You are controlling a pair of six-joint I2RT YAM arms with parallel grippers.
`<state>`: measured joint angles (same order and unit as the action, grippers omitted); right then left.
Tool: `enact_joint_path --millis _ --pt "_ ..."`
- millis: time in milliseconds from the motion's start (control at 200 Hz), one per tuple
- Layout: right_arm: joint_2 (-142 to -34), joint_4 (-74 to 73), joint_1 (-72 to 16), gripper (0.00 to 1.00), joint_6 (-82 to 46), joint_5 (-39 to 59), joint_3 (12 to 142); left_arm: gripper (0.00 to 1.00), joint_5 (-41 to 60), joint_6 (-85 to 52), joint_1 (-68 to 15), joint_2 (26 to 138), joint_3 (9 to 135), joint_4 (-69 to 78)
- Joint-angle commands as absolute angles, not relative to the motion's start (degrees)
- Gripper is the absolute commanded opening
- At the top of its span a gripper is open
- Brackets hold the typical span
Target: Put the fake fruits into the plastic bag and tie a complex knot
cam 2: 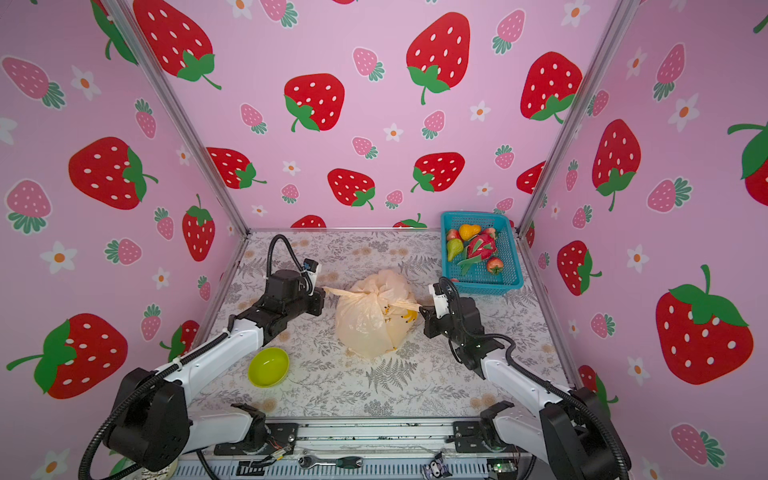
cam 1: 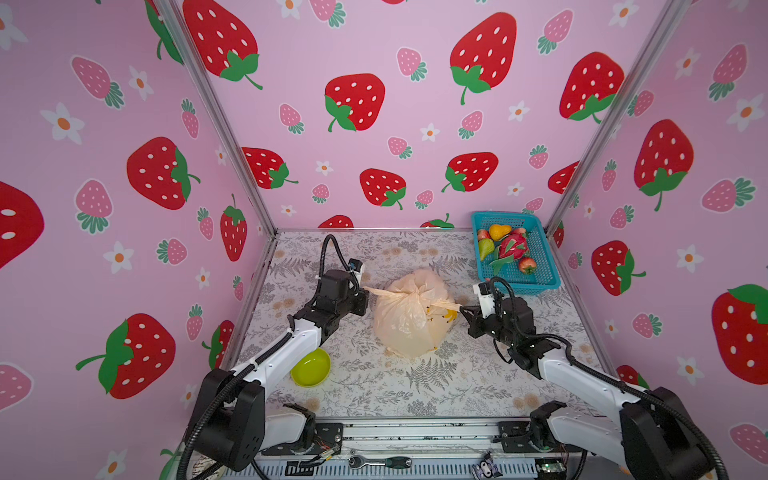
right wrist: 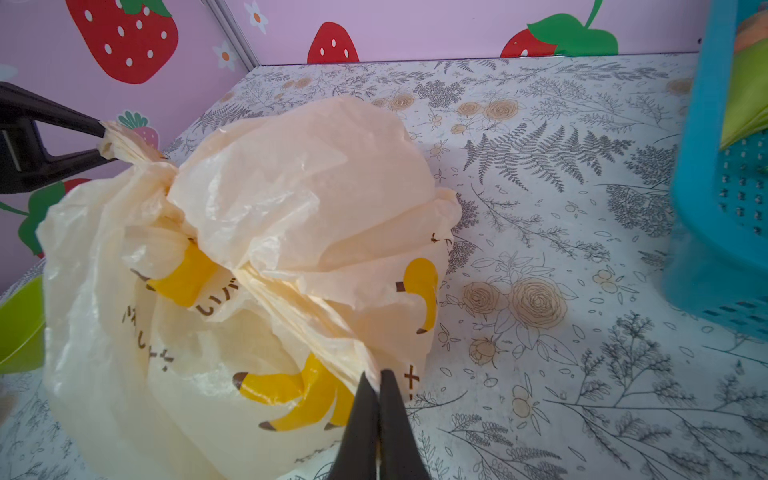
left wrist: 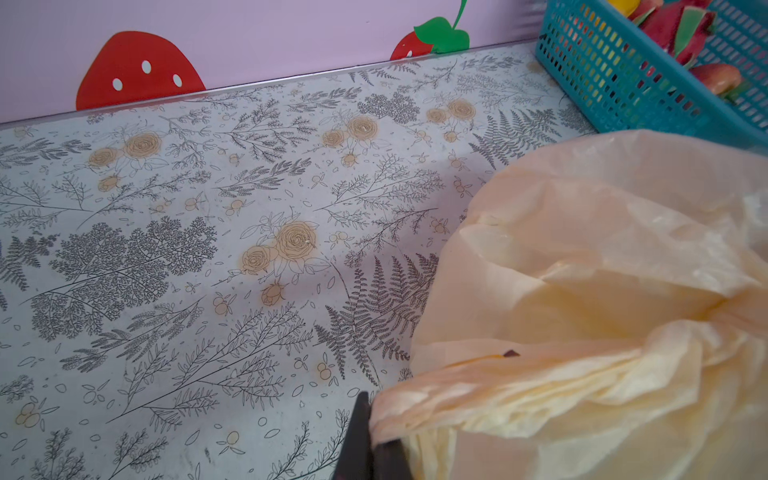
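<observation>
One floral-print table carries everything. Two arms work over it: the left arm and the right arm face each other across the middle, each with its jaws closed tight on plastic. Between them sits one plastic bag, pale peach with printed bananas and lettering, bulging and resting on the table at its centre. Its two handles are drawn out sideways from a bunched crossing on top. The left jaws pinch the left handle and the right jaws pinch the right handle, both pulled into taut twisted strips. The film looks thin, light, soft and slick, so I judge it will stretch or tear under a hard pull and may slide out of a loose pinch. The gathered handle close to the crossing seems the soundest place to hold. What lies inside the bag I cannot tell. One teal mesh basket stands at the far right corner, well apart from one empty lime bowl beside the left arm. In the basket lie one dragon fruit, one orange pear, one green pear and at least two red apples. These look hard, glossy and light, likely slippery, best gripped across the middle.
</observation>
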<state>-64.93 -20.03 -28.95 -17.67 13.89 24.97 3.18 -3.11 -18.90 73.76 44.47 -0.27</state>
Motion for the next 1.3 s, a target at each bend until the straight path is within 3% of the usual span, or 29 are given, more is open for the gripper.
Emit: enact_joint_path --millis 0,250,415,465,510,600,810,871,1101,1231,1296 --pt "-64.0 -18.0 -27.3 0.00 -19.8 10.9 25.4 0.00 -0.5 -6.7 -16.8 72.2 45.1 1.6" --pt "-66.3 -19.4 -22.4 0.00 -24.4 15.0 20.9 0.00 0.7 -9.6 -14.5 76.7 42.8 3.3" --pt "-64.6 -19.7 -22.4 0.00 -23.3 17.6 23.3 0.00 7.4 -9.6 -15.0 75.5 45.1 2.3" --pt "-63.4 -19.3 -22.4 0.10 -22.0 18.2 24.3 0.00 10.1 -9.6 -15.1 74.9 45.2 2.4" --pt "-62.5 -18.6 -22.4 0.20 -21.0 18.0 24.9 0.19 11.3 -9.1 -15.1 74.4 45.2 2.3" --pt "-60.4 -16.0 -22.4 0.35 -18.4 16.2 26.6 0.36 12.0 -8.9 -14.8 72.7 44.8 1.7" --pt "-53.9 -11.1 -22.4 0.51 -12.7 6.3 30.1 0.58 9.2 -10.4 -13.7 64.5 40.1 4.0" --pt "-52.7 -11.2 -22.4 0.65 -11.7 1.6 30.4 0.64 5.5 -11.3 -13.3 61.7 38.0 5.6" --pt "-51.7 -20.7 -22.3 1.00 -13.1 -14.6 23.6 0.86 -9.4 -12.2 -10.6 55.1 33.7 6.8" --pt "-56.0 -28.6 -22.3 1.00 -14.0 -21.4 18.2 1.00 -18.7 -10.0 -9.5 54.0 32.7 5.9" --pt "-58.1 -32.4 -22.3 1.00 -13.2 -25.2 16.9 0.99 -21.8 -8.9 -8.7 54.2 31.9 6.7"
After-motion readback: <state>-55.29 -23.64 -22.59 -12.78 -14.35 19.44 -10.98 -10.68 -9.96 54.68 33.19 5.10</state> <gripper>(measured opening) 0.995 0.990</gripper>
